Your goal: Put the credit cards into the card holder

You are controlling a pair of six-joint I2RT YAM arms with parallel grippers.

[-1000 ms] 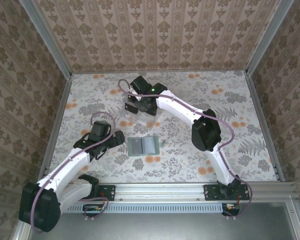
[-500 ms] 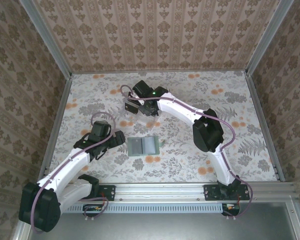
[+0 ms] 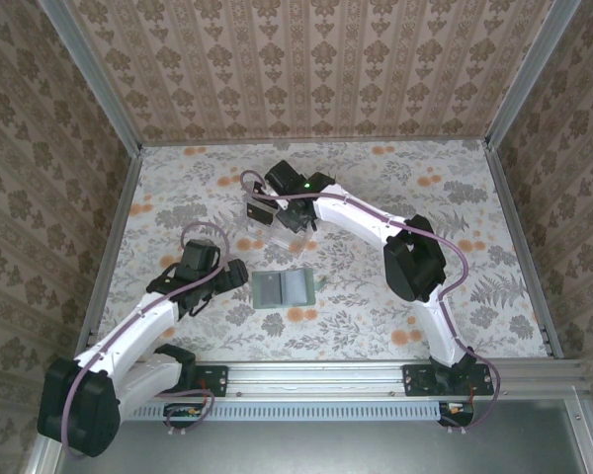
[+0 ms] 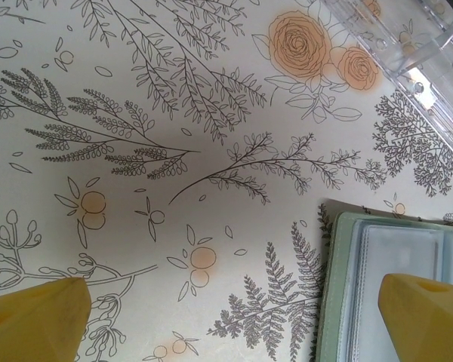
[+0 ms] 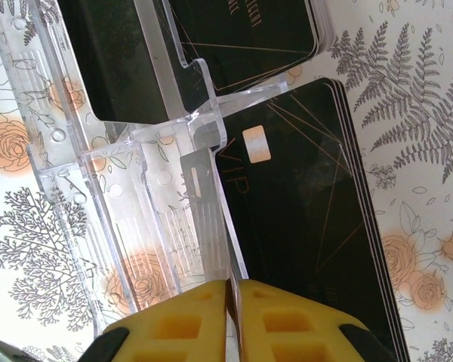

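Several black credit cards (image 5: pixel 302 204) with pale chip marks and orange lines lean in a clear slotted rack (image 5: pixel 158 226); more of them (image 5: pixel 241 30) stand in a farther slot. My right gripper (image 5: pixel 232 290) is over the rack (image 3: pixel 277 219), its yellow fingers pressed together on the thin edge of one black card. The grey-green card holder (image 3: pixel 284 288) lies open and flat at mid table. My left gripper (image 3: pixel 235 274) hovers just left of the card holder (image 4: pixel 392 286), open wide with nothing between its fingers (image 4: pixel 30 317).
The table wears a floral cloth (image 3: pixel 455 197), with patterned walls on three sides and a metal rail (image 3: pixel 376 375) along the near edge. The rack sits just beyond the card holder, and its corner (image 4: pixel 430 60) shows in the left wrist view.
My right gripper has shifted slightly right and toward the near side over the rack. The left arm has barely moved.
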